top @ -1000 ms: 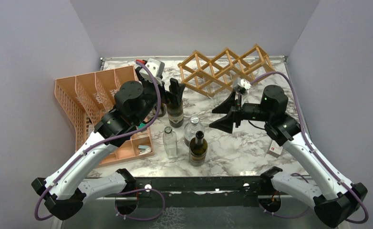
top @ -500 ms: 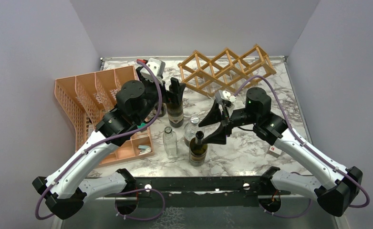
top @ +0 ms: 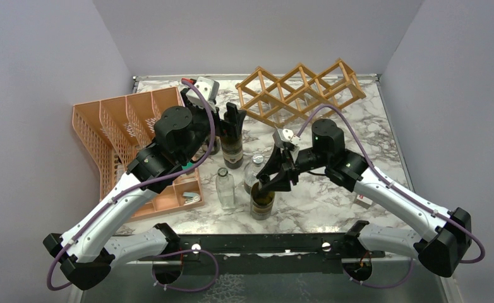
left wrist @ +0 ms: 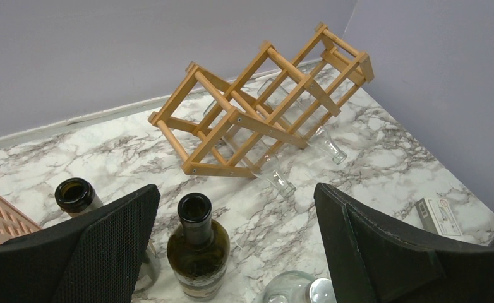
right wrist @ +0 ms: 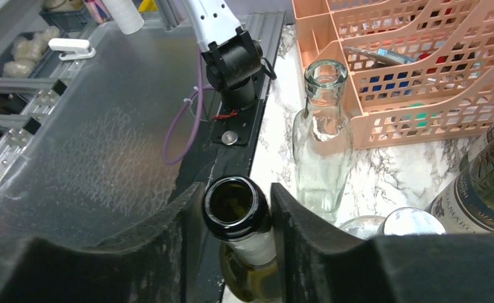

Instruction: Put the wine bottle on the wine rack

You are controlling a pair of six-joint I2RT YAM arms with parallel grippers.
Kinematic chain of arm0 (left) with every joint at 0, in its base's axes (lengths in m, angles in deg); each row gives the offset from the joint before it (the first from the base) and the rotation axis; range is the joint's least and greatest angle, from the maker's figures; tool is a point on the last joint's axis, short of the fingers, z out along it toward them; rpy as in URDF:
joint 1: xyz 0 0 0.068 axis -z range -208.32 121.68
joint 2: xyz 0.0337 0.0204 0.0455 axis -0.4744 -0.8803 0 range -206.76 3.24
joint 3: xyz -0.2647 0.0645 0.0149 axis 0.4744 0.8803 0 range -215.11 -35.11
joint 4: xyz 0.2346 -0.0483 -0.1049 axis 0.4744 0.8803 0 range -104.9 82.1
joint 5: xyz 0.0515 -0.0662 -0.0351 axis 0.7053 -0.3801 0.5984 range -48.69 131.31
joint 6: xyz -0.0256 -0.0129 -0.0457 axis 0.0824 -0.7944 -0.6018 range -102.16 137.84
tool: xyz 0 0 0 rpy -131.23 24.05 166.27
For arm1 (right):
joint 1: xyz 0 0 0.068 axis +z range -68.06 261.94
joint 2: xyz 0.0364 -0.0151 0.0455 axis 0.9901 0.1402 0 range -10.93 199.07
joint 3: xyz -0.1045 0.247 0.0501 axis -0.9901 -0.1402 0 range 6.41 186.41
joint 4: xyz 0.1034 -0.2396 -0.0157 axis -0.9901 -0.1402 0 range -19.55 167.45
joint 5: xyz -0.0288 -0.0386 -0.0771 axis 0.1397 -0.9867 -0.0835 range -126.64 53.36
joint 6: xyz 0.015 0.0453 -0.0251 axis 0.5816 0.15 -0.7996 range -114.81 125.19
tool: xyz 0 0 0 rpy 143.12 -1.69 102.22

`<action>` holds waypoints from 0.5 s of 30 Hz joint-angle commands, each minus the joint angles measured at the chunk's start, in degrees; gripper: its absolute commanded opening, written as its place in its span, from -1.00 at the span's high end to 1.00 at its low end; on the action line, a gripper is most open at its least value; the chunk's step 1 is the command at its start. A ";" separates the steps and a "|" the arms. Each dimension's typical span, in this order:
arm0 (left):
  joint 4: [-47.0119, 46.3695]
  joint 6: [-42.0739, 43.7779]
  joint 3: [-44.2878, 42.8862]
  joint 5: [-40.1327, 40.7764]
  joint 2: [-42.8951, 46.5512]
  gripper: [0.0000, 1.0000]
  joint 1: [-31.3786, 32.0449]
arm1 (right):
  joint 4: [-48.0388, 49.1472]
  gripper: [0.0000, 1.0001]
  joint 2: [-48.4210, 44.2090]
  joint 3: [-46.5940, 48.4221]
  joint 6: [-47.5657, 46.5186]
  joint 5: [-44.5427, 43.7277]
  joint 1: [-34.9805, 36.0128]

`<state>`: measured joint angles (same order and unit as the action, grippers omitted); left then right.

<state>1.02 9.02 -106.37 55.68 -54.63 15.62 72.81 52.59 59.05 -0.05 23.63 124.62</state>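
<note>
A dark green wine bottle (top: pixel 263 197) stands upright near the table's front edge. My right gripper (top: pixel 265 182) is shut on its neck; in the right wrist view both fingers press against the open-mouthed neck (right wrist: pixel 235 205) from either side. The wine rack (top: pixel 301 88), a light wooden lattice, stands at the back of the table (left wrist: pixel 263 107), far from the held bottle. My left gripper (left wrist: pixel 238 240) hangs wide open above a second dark bottle (left wrist: pixel 197 252), not touching it. That same second bottle (top: pixel 233 148) stands in the table's middle.
A clear glass bottle (top: pixel 225 189) and a round clear bottle with a silver cap (top: pixel 255 167) stand close beside the held one. An orange mesh organizer (top: pixel 124 126) fills the left side. Clear bottles (left wrist: pixel 276 177) lie in the rack. A small box (top: pixel 364 199) lies at the right.
My right arm has swung left and down from mid-table to the front wine bottle, and its jaws have closed from wide open onto the neck. The left arm has not moved.
</note>
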 commanded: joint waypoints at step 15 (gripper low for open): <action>-9.58 2.81 5.49 -15.35 1.84 -0.98 0.00 | -8.21 0.92 -12.09 2.77 -3.10 -19.10 0.48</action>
<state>-2.85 10.44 -102.74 46.13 -54.19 15.62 67.30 45.88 58.33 -3.39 14.58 124.75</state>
